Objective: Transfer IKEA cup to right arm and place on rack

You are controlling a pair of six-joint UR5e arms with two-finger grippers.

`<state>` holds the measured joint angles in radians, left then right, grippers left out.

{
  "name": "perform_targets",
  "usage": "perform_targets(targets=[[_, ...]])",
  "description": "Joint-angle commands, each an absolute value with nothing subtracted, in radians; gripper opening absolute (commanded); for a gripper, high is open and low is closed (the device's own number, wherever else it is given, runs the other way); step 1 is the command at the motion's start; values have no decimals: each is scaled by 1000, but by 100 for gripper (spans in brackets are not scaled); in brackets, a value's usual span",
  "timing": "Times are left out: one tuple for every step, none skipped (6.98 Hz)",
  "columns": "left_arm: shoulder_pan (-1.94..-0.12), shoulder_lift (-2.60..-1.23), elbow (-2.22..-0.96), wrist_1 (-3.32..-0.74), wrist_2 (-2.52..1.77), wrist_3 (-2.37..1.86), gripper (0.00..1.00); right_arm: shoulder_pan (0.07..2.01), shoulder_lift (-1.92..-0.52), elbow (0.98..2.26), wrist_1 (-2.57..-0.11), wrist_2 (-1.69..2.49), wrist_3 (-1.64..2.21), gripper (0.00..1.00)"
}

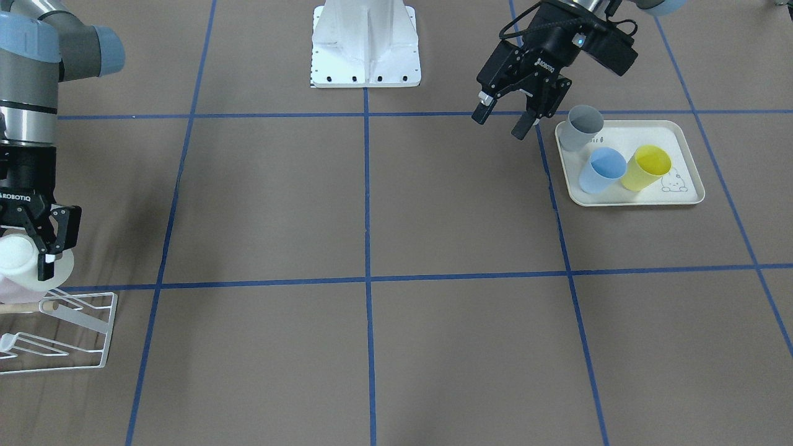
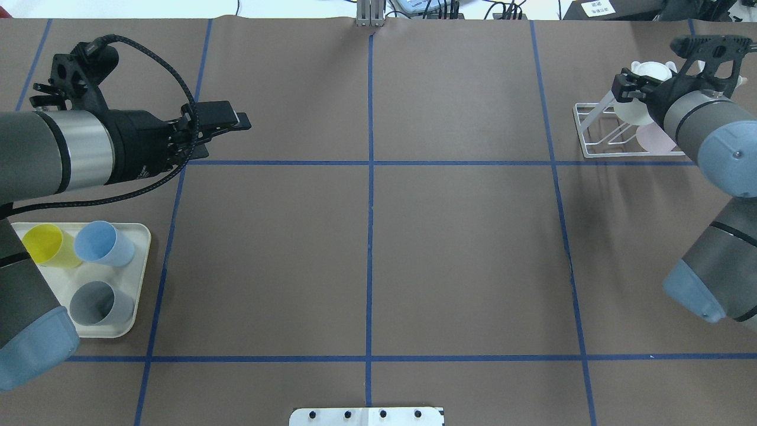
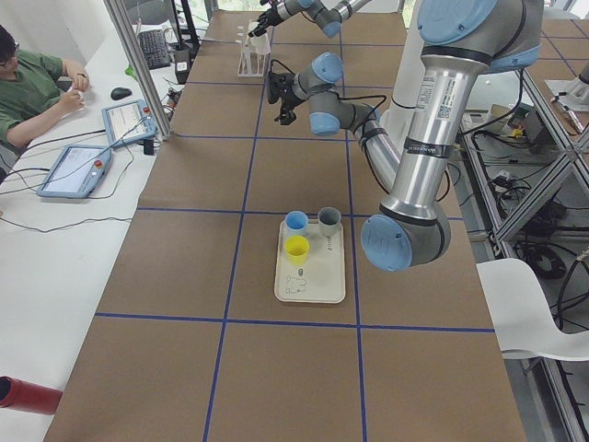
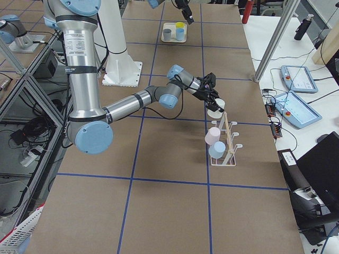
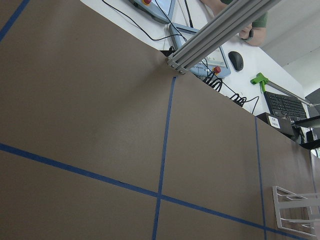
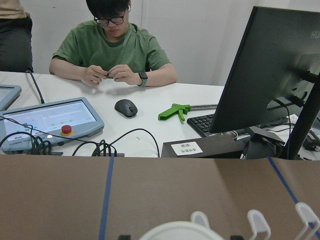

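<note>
The right end effector (image 1: pixel 38 251) is gripping a white IKEA cup (image 1: pixel 15 260), its fingers closing against the cup's sides. The cup is sitting tilted at the far right end of the desk (image 1: pixel 272 198), directly above the white wire rack (image 1: pixel 74 334). In the exterior right view the cup is lying just beside the top of the rack's wooden dowel (image 4: pixel 228 132). Whether it is touching the dowel or a prong cannot be told. In the right wrist view the cup's rim is showing at the bottom edge, with three rounded prong tips (image 6: pixel 257 221) rising beside it. A pink cup (image 4: pixel 213 136) and a light-blue cup (image 4: pixel 216 150) are hanging on the rack below the held cup.

The left end effector (image 1: pixel 503 121) is hovering over the desk with its fingers spread wide apart and nothing between them. It is hanging just beside the corner of a cream tray (image 1: pixel 681 133), nearest the grey cup (image 1: pixel 582 127). A blue cup (image 1: pixel 602 171) and a yellow cup (image 1: pixel 647 167) are standing side by side on the same tray. The grey cup is standing apart from them, on the tray's robot side. The two end effectors are well apart, at opposite ends of the desk.
</note>
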<state>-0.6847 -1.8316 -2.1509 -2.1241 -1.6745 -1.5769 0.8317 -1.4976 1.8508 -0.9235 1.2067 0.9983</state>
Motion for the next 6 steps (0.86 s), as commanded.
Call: perform_targets(targets=[[-684,-1833,-2151,-2125,-1675,-1577,100,833,-1522,1853,-923,1236,1003,0],[-683,-1833,-2151,-2125,-1675,-1577,100,833,-1525,1850,-923,1236,1003,0],[-681,-1833,-2151,-2125,-1675,-1577,100,833,-1525,1848,-923,1235,1003,0],[-680,-1835,-2151,-2125,-1674,-1577,100,833,-1523,1845,-923,1235,1003,0],[-680,-1833,-2149,-2125,-1674,-1577,100,836,-1523,1844,-923,1233,1002,0],[-677,-1835,-2148,-2125,-1674,-1577,100,844,-1522,1844,-925,1233,1002,0]])
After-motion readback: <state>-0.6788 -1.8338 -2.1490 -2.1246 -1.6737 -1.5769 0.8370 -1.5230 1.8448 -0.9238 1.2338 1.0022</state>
